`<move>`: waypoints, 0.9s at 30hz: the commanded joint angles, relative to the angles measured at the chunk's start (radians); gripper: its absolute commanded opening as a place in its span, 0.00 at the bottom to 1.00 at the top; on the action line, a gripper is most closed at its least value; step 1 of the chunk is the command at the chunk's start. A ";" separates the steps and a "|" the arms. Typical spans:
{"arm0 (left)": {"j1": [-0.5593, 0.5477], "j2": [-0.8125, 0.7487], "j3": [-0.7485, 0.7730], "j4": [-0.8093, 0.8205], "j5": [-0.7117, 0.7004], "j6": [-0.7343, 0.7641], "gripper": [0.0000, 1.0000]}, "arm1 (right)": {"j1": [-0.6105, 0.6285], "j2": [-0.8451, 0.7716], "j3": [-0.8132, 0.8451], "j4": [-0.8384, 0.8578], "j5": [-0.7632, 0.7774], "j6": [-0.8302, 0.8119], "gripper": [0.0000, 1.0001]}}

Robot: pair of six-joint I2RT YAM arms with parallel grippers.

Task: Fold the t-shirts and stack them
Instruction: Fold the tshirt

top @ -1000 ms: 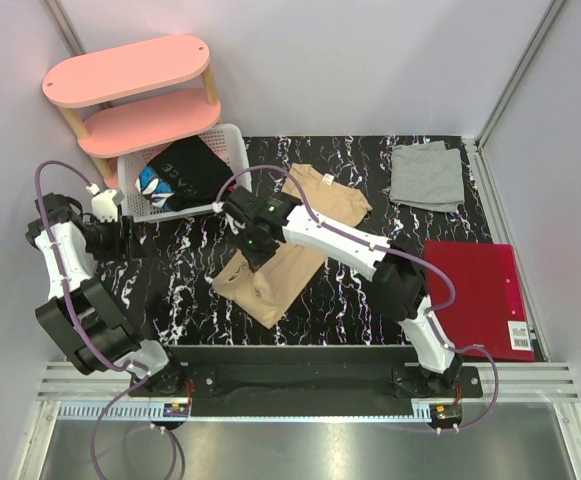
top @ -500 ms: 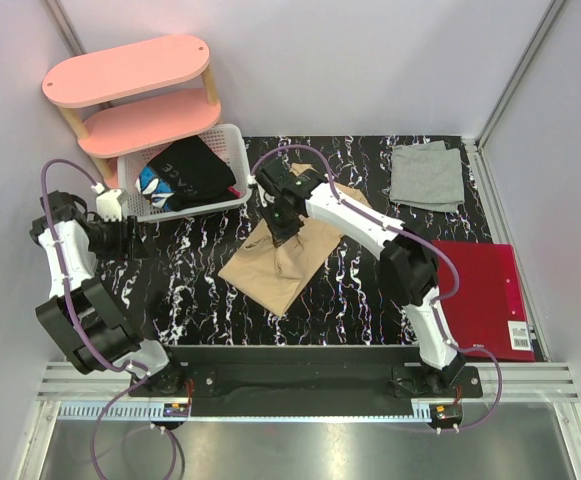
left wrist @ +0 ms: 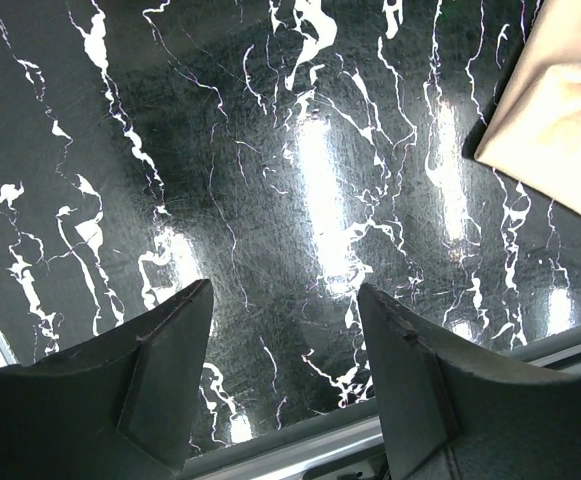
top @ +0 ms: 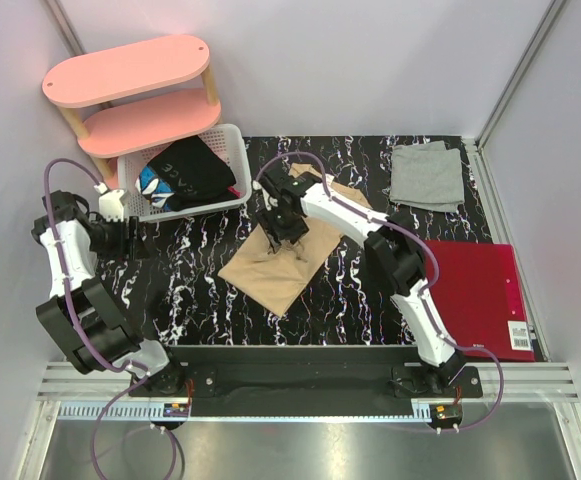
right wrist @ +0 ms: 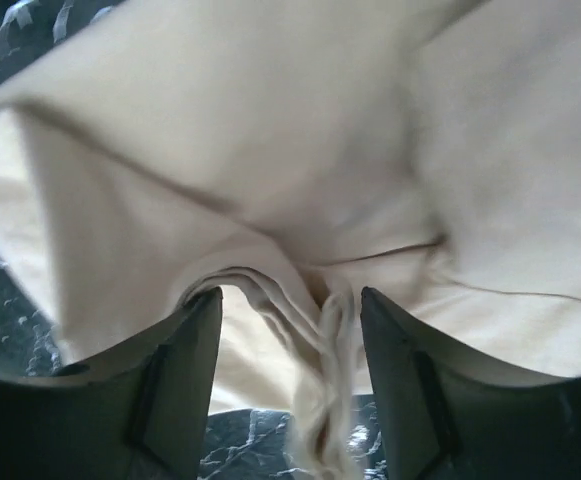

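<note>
R gripper (right wrist: 290, 400) jaws wide apart; a bunched ridge of the tan-beige t-shirt (right wrist: 270, 150) sits btwn the fingers (right wrist: 175, 385), not clamped. From top cam, R gripper (top: 286, 233) is low over that shirt (top: 268, 278), which lies partly folded, slanted, mid-table (top: 190, 270), its far end near the white basket (top: 232, 140). The basket holds dark clothes (top: 185, 168); pink shelf (top: 125, 70) behind it. L gripper (left wrist: 285, 370) also wide, nothing in it, over bare black marble table (left wrist: 320, 200) at far left (top: 130, 237), w/ shirt corner (left wrist: 560, 130) at its view's edge. Light grey t-shirt (top: 427, 177) lies far-right corner, well apart from the tan one; red folder (top: 480, 295) on right edge.
</note>
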 commanded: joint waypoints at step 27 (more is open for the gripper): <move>-0.049 -0.042 -0.010 -0.038 0.006 0.035 0.65 | 0.409 -0.208 -0.209 0.101 0.489 -0.110 0.87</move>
